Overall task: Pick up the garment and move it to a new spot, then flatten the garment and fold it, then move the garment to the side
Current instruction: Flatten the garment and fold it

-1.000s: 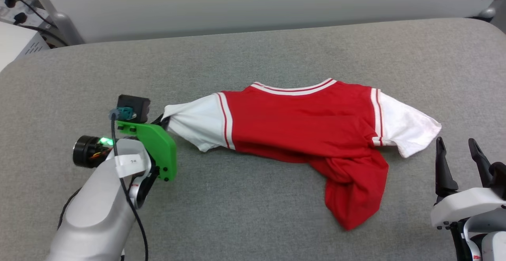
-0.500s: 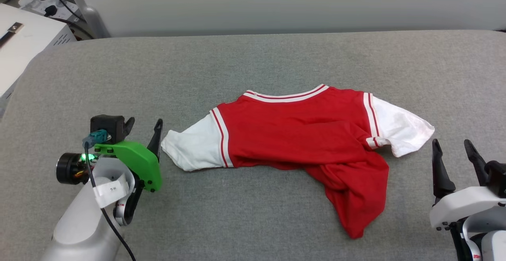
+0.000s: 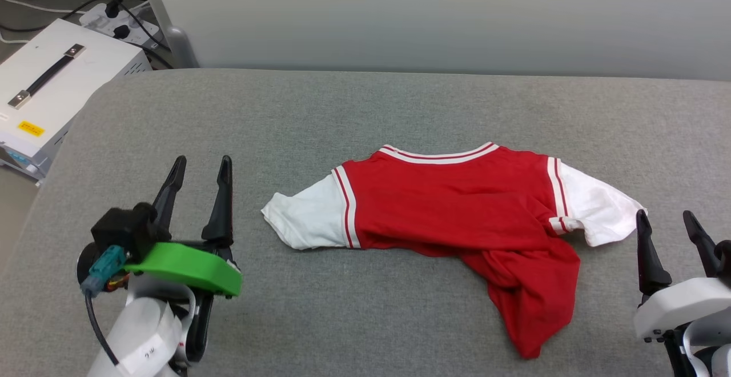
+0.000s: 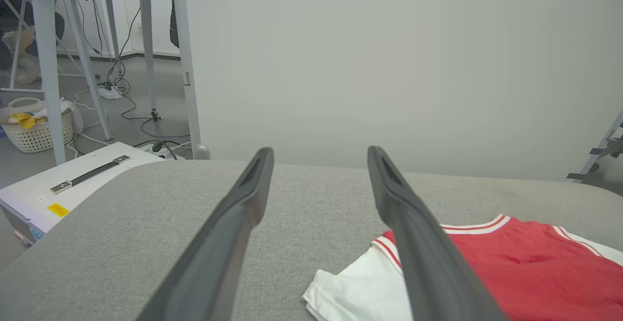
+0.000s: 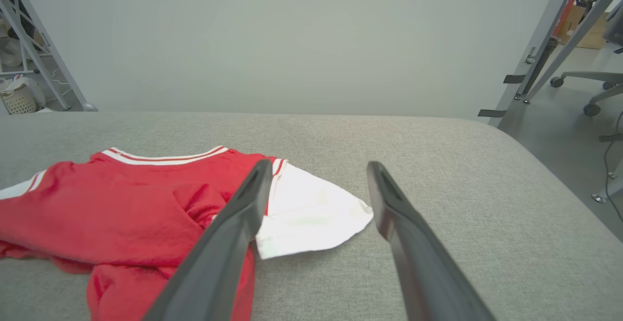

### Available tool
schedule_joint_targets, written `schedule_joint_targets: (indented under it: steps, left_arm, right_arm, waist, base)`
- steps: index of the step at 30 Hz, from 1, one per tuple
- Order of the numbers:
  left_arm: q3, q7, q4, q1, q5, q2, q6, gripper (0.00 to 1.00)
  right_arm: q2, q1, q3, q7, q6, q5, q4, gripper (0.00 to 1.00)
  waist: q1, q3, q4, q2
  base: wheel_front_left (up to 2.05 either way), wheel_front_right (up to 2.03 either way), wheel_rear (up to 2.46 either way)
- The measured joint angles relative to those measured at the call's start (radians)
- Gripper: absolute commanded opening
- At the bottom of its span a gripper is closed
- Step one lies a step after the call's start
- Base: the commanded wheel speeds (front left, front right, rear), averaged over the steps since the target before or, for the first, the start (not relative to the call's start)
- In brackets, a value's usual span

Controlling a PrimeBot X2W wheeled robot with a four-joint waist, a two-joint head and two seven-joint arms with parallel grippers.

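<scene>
We find the garment [image 3: 457,205] lying on the middle of the grey padded table [image 3: 365,108] with its plain red side up. Its long axis runs left to right from sleeve to sleeve, and the striped collar faces the far edge. The lower body is not spread out: it is twisted into a bunched tail [image 3: 531,303] that trails toward the near right. The left white sleeve [image 3: 305,223] points at our left gripper [image 3: 203,164], which stands apart from it across a strip of bare table. That gripper's fingers are spread wide, hold nothing, and aim at the far edge. The right white sleeve [image 3: 599,214] ends just beside our right gripper [image 3: 664,217], also spread wide and empty; in the right wrist view the sleeve tip lies ahead, between the two fingers. We judge the right arm to be the nearer one, both to a sleeve and to the bunched tail. Flattening will probably mean drawing that tail toward us, across the sleeve-to-sleeve line, while the left side is held in place.
</scene>
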Motion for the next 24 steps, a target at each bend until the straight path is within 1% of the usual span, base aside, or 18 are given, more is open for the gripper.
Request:
schedule_joint_targets:
  steps: [3, 5, 7, 9, 12, 13, 15, 19, 22, 24]
  left_arm:
    - [0.047, 0.000, -0.092, 0.093, 0.035, -0.038, -0.002, 1.00]
    - [0.053, 0.000, -0.131, 0.137, 0.067, -0.058, -0.015, 1.00]
    - [0.045, 0.000, -0.146, 0.148, 0.090, -0.063, -0.032, 1.00]
    - [0.040, 0.000, -0.157, 0.147, 0.105, -0.065, -0.043, 1.00]
    - [0.040, 0.000, -0.169, 0.144, 0.125, -0.079, -0.053, 1.00]
    - [0.039, 0.000, -0.171, 0.142, 0.128, -0.081, -0.055, 1.00]
    - [0.037, 0.000, -0.171, 0.138, 0.135, -0.084, -0.063, 1.00]
    - [0.035, 0.000, -0.172, 0.119, 0.144, -0.095, -0.072, 1.00]
    - [0.036, 0.000, -0.174, 0.101, 0.145, -0.107, -0.080, 1.00]
    - [0.036, 0.000, -0.175, 0.089, 0.150, -0.112, -0.082, 1.00]
  right_arm:
    - [-0.006, 0.010, 0.002, 0.016, 0.000, 0.014, -0.006, 1.00]
    - [-0.020, 0.011, 0.002, 0.049, 0.000, 0.022, -0.017, 1.00]
    - [-0.047, 0.010, 0.010, 0.101, 0.000, 0.031, -0.037, 1.00]
    - [-0.086, 0.006, 0.023, 0.183, 0.000, 0.045, -0.052, 1.00]
    - [-0.162, -0.022, 0.034, 0.376, 0.000, 0.093, -0.068, 1.00]
    - [-0.178, -0.038, 0.032, 0.430, 0.000, 0.111, -0.072, 1.00]
    - [-0.215, -0.090, 0.024, 0.565, 0.000, 0.158, -0.070, 1.00]
    - [-0.266, -0.184, -0.021, 0.785, 0.000, 0.181, -0.023, 1.00]
    - [-0.285, -0.238, -0.058, 0.872, 0.000, 0.175, 0.030, 1.00]
    - [-0.293, -0.267, -0.075, 0.891, 0.000, 0.155, 0.070, 1.00]
  waist:
    - [0.0000, -0.005, 0.014, -0.0001]
    - [0.0000, -0.002, 0.023, -0.0001]
    - [0.0000, 0.006, 0.031, 0.0000]
    - [0.0000, 0.019, 0.038, 0.0000]
    - [0.0000, 0.048, 0.050, 0.0000]
    - [0.0000, 0.056, 0.053, 0.0000]
    - [0.0000, 0.080, 0.062, 0.0000]
    - [0.0000, 0.126, 0.081, -0.0001]
    - [0.0000, 0.160, 0.100, 0.0000]
    - [0.0000, 0.179, 0.114, 0.0000]
  base:
    - [0.00, 0.00, 0.00]
    - [0.00, 0.00, 0.00]
    - [0.00, 0.00, 0.00]
    - [0.00, 0.00, 0.00]
    - [0.00, 0.00, 0.00]
    - [0.00, 0.00, 0.00]
    - [0.00, 0.00, 0.00]
    - [0.00, 0.00, 0.00]
    - [0.00, 0.00, 0.00]
    - [0.00, 0.00, 0.00]
